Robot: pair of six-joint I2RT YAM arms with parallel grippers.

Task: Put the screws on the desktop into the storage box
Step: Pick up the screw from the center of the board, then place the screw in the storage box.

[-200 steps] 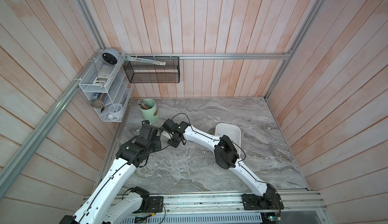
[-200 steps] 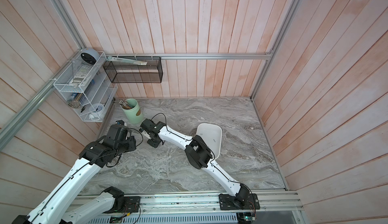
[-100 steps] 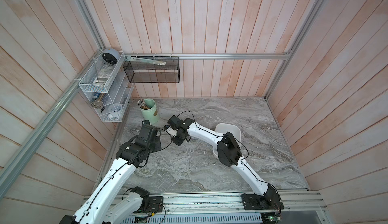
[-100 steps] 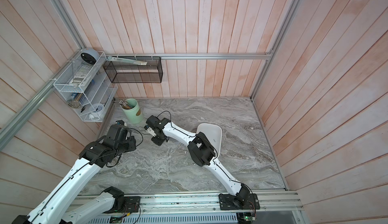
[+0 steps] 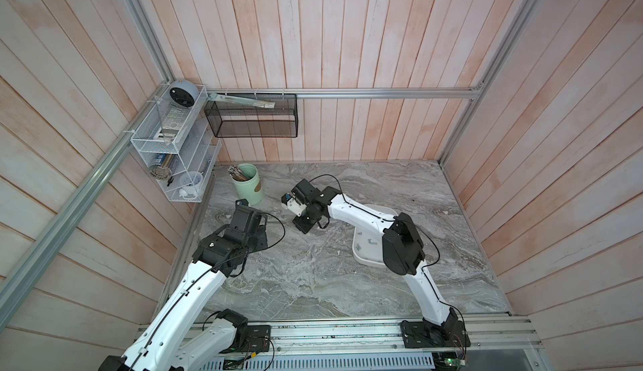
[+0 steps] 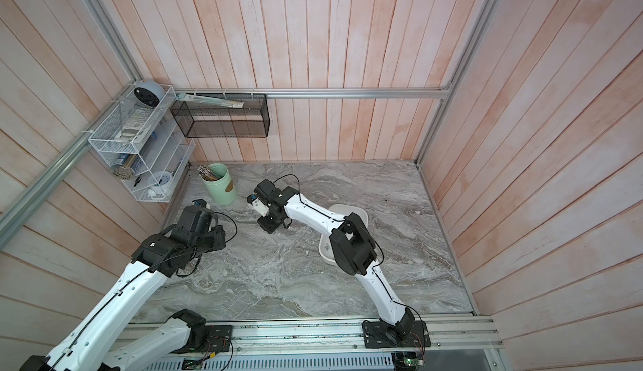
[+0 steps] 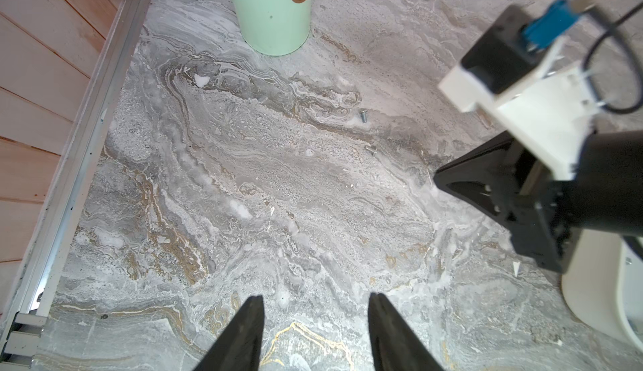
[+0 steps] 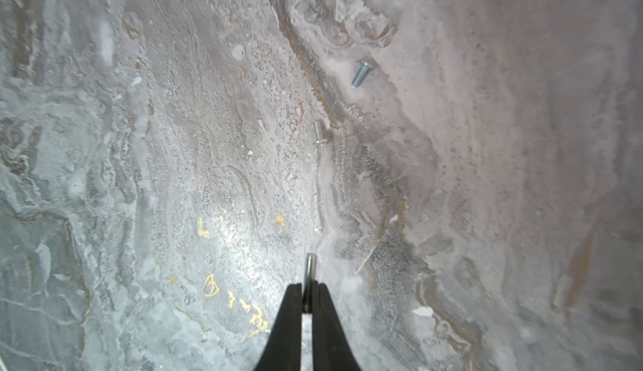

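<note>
I am pinching a screw (image 8: 309,265) in my right gripper (image 8: 306,287), seemingly by just its end; it could be slipping free before reaching the storage box (image 5: 358,252). My left gripper (image 7: 315,303) is hanging spread.

The right claw (image 8: 306,284) and its screw (image 8: 309,268) have shifted toward the storage box (image 5: 368,259).

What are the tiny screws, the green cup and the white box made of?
The screws look like metal: silvery, shiny, with fine thread ridges. The green cup seems to be matte plastic, smooth and evenly pale, though I can't be sure. The white box looks like smooth plastic with a slight gloss.
</note>
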